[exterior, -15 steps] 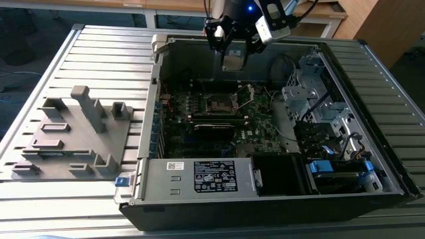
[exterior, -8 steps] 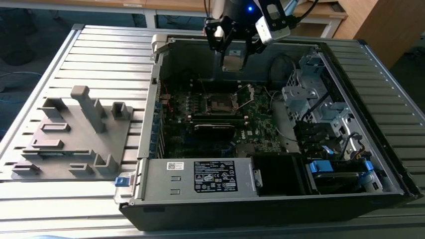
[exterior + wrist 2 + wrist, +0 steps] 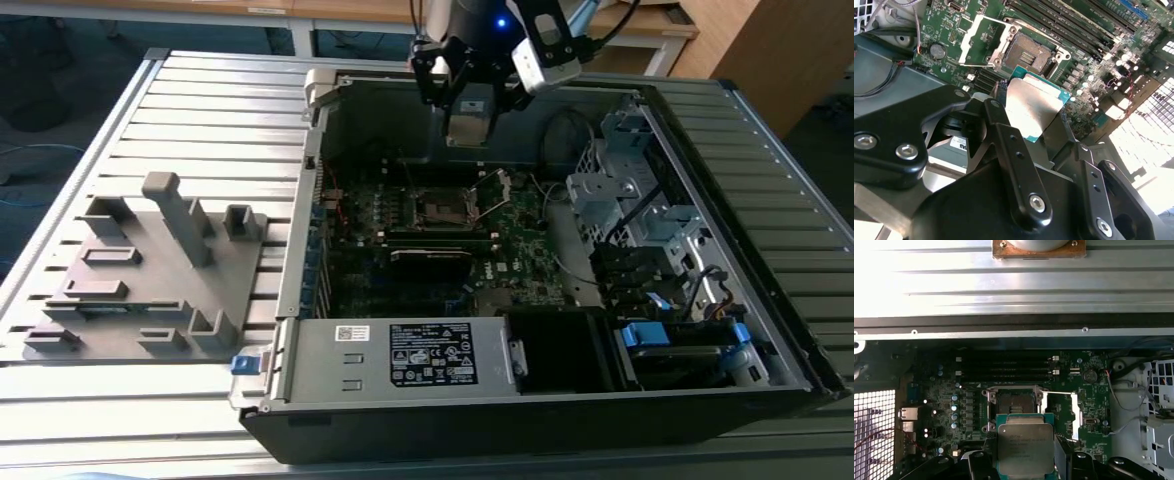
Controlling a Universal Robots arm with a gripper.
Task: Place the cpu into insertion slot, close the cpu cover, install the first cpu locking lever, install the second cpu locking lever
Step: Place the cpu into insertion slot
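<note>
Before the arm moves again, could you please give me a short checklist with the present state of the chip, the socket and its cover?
1. Cpu gripped by the claw: ok, the claw is shut on its edges.
2. Insertion slot free of any chip: ok.
3. Cpu cover swung open, off the slot: ok.
4. Cpu seated in the slot: not ok, it hangs above the motherboard.
5. Cpu lined up square over the slot: cannot tell.

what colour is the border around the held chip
Teal-green, framing the chip and its silver-grey top; clearest in the first wrist view.
</note>
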